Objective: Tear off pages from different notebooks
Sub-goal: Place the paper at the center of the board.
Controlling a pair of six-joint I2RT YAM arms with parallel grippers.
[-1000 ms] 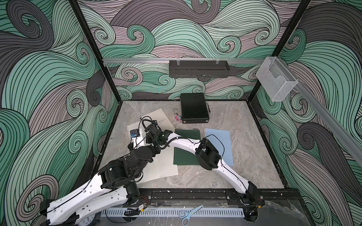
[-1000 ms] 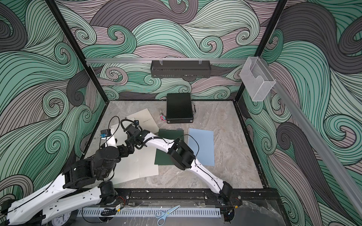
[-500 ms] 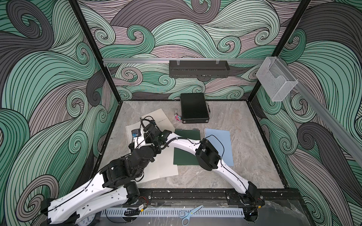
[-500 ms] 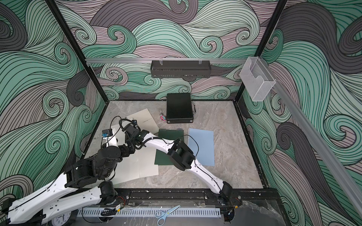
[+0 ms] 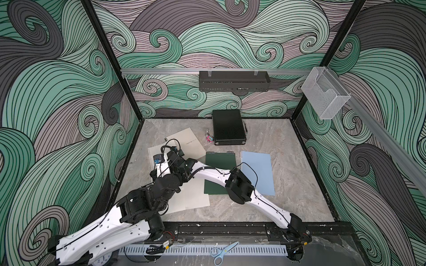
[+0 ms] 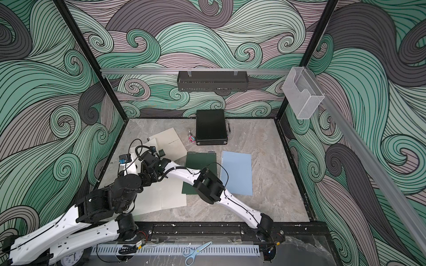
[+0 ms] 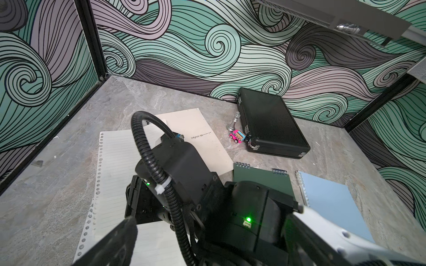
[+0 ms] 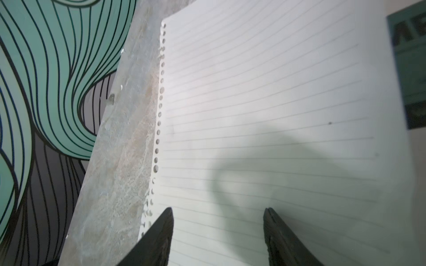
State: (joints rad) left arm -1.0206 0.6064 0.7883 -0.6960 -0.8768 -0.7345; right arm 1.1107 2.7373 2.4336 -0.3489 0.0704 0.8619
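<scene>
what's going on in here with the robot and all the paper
A two-armed robot is reaching over loose pages and notebooks. Its right gripper hovers open over a lined page lying loose on the table, holding nothing; its left arm reaches in alongside. The dark green notebook and light blue notebook lie closed nearby.

Overhead stereo pair, wrists close (sharing page)

Left arm, right arm wrist to wrist; both jaws apart

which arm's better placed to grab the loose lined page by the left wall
Right: its hand hangs open over the lined page, beside the punched edge. The left arm looks blocked by the right wrist.
</scene>
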